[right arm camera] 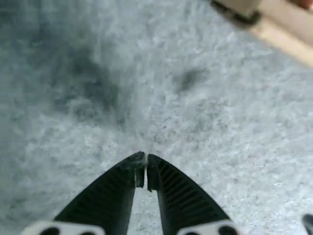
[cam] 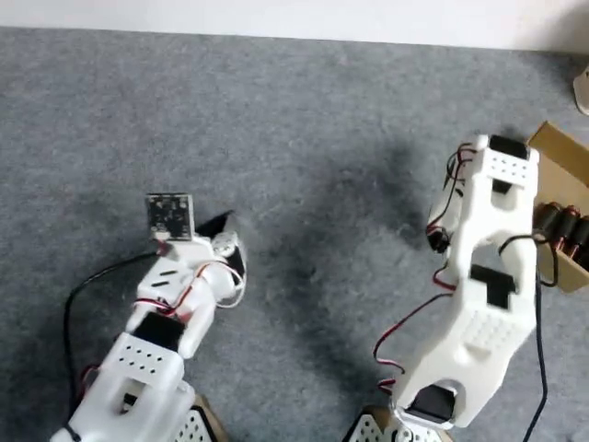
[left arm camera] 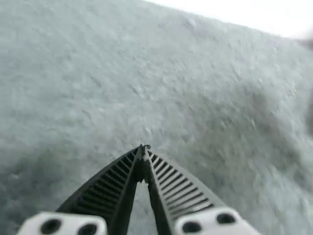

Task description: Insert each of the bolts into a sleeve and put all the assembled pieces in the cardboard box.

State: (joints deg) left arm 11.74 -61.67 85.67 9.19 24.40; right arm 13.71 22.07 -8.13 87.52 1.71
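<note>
At the right edge of the bench you have the box, and the dark, reddish pieces lie inside it, packed side by side. Your right arm stands over the box's near side and covers part of it from above. The right hand hangs over the felt near the box, its fingers drawn together with the tips meeting, gripping nothing. Your left arm sits well apart at the lower left, with a small camera board facing up at its wrist. The left hand is closed tip to tip, also empty, over the felt. A black cable loops beside the left arm, and red wires trail off the right one. Grey, nubby felt covers the whole bench, and a pale strip runs along its far edge.
</note>
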